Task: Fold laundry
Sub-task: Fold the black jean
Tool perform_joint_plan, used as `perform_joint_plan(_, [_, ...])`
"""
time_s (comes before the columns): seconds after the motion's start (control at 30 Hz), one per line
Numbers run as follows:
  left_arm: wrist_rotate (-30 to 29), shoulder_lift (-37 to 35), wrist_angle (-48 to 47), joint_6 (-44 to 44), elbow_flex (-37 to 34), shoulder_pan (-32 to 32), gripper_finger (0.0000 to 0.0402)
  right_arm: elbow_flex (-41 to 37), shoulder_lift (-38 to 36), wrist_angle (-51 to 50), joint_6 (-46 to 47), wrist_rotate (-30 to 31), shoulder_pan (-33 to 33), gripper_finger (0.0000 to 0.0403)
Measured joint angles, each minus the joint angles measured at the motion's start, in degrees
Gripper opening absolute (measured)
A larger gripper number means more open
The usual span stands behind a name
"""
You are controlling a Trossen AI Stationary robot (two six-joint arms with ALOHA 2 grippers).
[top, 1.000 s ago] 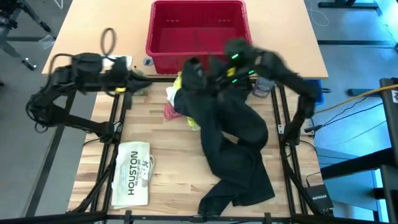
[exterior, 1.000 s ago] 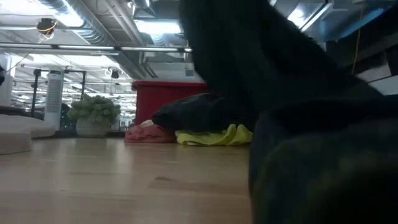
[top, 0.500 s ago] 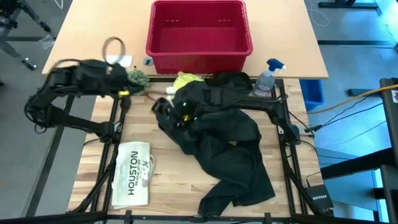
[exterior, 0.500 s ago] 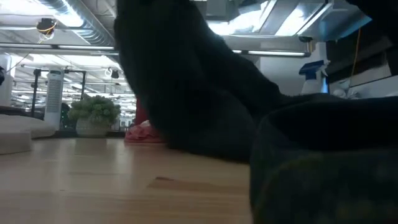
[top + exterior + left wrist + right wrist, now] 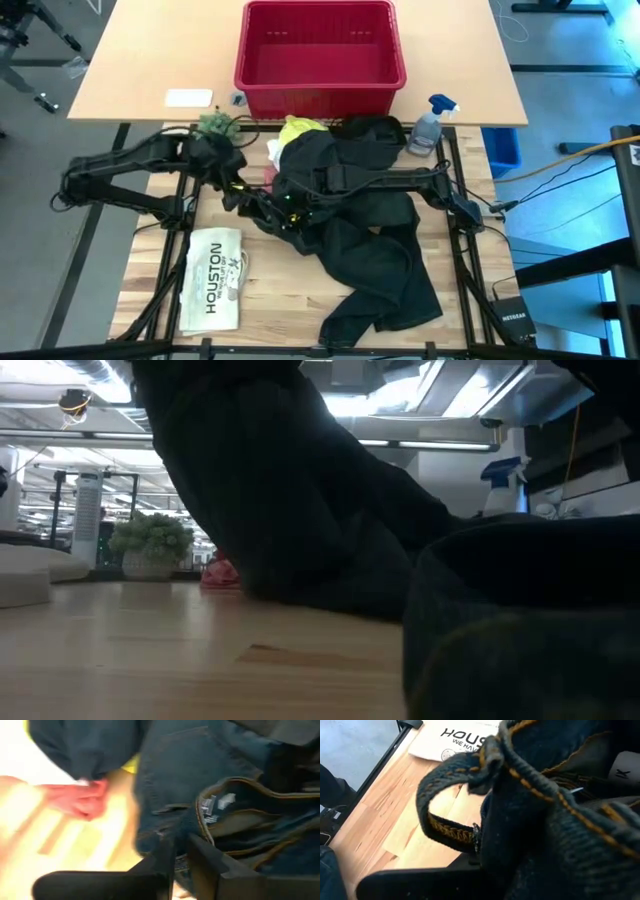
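The black trousers [image 5: 370,230] lie sprawled over the table's middle, legs trailing to the near edge. Their waist end is raised by my right gripper [image 5: 270,208], which is shut on it. My left gripper [image 5: 181,862] stands just left of it, at the cloth's edge, tipped downward, with a narrow gap between its fingers. The yellow T-shirt [image 5: 298,130] peeks out from under the trousers near the basket. The pink cloth [image 5: 82,800] lies on the wood beside them. My right gripper holds the trousers at the waistband [image 5: 530,775], by the orange-stitched belt loop; the cloth covers the fingers, so the kind of hold does not show. It comes slanting down from the table's right. The waist end is held up above the table while the legs lie flat. My left gripper's fingertips [image 5: 165,857] stand at the trousers' edge; I cannot tell whether they touch it.
A red basket [image 5: 320,85] stands at the far edge. A spray bottle [image 5: 428,125] is to its right, a small green plant [image 5: 215,125] and a white card [image 5: 188,97] to its left. The flat white HOUSTON item [image 5: 213,278] lies at the near left.
My right gripper has swung from beside the basket toward the table's left and near side and has come down, dragging the trousers' waist end over the yellow and pink cloths. My left gripper has dropped from the left edge toward the trousers and has tipped downward.
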Motion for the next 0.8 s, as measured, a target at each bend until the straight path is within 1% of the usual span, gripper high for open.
perform_joint_plan(0.13, [0.5, -1.3, 2.6, -3.7, -0.1, 0.0, 0.0109, 0.0, 0.0, 0.1, 0.2, 0.0, -0.1, 0.0026])
perform_joint_plan(0.3, [0.3, -1.9, 3.1, -6.6, -0.1, 0.2, 0.0182, 0.0, 0.0, 0.1, 0.3, 0.0, -0.1, 0.0026])
perform_joint_plan(0.4, [-2.8, -1.5, 1.4, -8.0, -0.1, 0.2, 0.0211, 0.0, 0.0, 0.0, 0.3, 0.0, -0.1, 0.0026])
perform_joint_plan(0.47, [-6.0, -0.7, -1.6, -8.5, -0.1, 0.2, 0.0219, 0.0, 0.0, 0.0, 0.3, 0.0, -0.1, 0.0026])
perform_joint_plan(0.53, [-8.1, 0.3, -3.2, -8.5, -0.1, 0.2, 0.0220, 0.0, 0.0, 0.0, 0.4, 0.0, -0.1, 0.0026])
perform_joint_plan(0.6, [-8.8, 1.4, -3.5, -8.1, -0.1, 0.2, 0.0215, 0.0, 0.0, 0.0, 0.4, 0.0, -0.1, 0.0026])
perform_joint_plan(0.67, [-9.6, 2.6, -3.4, -7.4, -0.1, 0.2, 0.0197, 0.0, 0.0, 0.0, 0.6, 0.0, -0.1, 0.0026])
perform_joint_plan(0.73, [-10.2, 3.5, -3.9, -6.5, -0.1, 0.2, 0.0158, 0.0, 0.0, 0.2, 1.3, -0.8, -0.1, 0.0026])
perform_joint_plan(0.8, [-10.2, 3.8, -4.2, -5.5, -0.1, 0.2, 0.0093, 0.0, 0.0, 0.7, 1.5, -1.9, -0.1, 0.0026])
